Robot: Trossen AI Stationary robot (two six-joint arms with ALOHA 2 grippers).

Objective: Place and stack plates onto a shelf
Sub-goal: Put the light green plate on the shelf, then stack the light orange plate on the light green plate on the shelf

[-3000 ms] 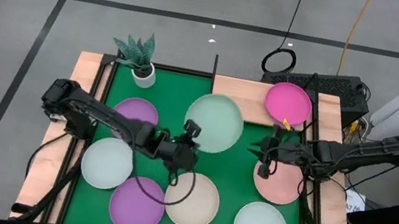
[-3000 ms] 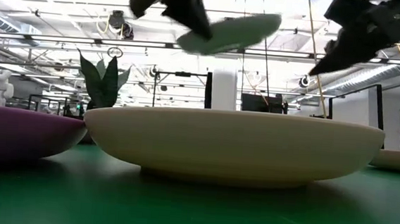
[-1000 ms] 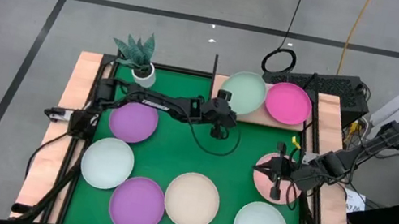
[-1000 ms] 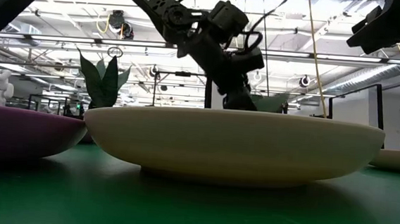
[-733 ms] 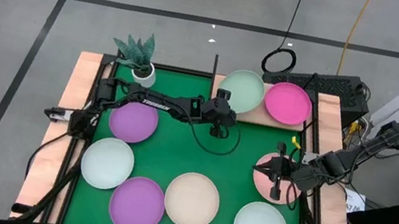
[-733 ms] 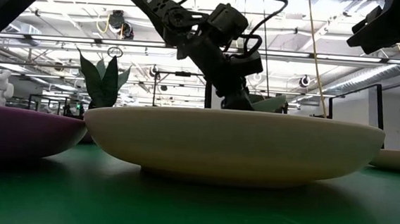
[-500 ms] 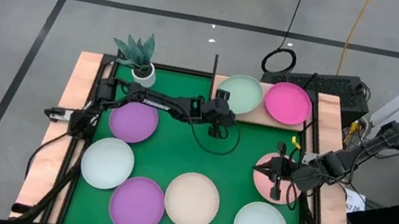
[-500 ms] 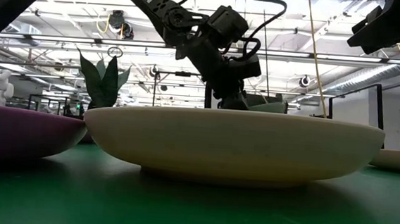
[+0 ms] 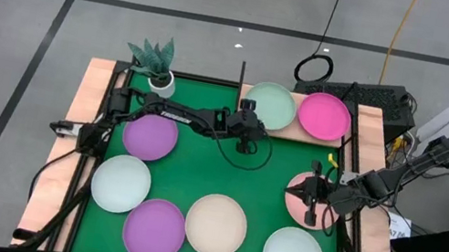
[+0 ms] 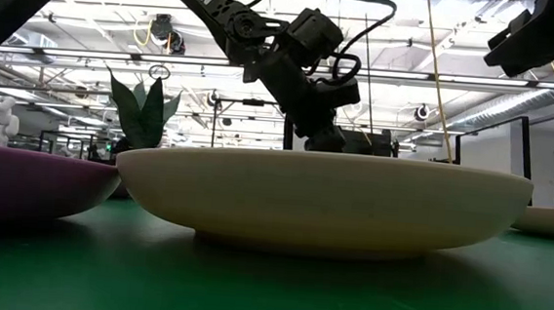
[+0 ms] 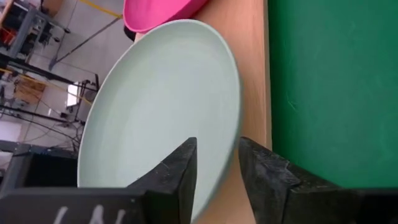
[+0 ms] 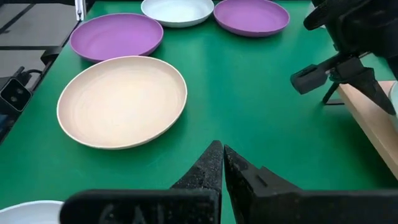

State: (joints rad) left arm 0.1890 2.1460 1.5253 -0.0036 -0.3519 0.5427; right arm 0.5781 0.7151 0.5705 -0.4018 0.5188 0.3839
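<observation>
I have the left hand (image 9: 245, 131) at the shelf (image 9: 339, 134), its fingers (image 11: 177, 177) slightly parted astride the rim of the mint plate (image 9: 273, 105), which lies on the board beside the hot pink plate (image 9: 324, 114). These look light, stiff and slick, so I judge a rim pinch is best. The right hand (image 9: 309, 191) hovers fully closed and empty over the salmon plate (image 9: 313, 212). Eight plates in all: two on the shelf, six on the tabletop (image 9: 252, 177).

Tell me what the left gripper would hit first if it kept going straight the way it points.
Most likely the mint-green plate on the shelf: the left gripper points at it, its fingers straddling the near rim. Actual contact can't be judged.
</observation>
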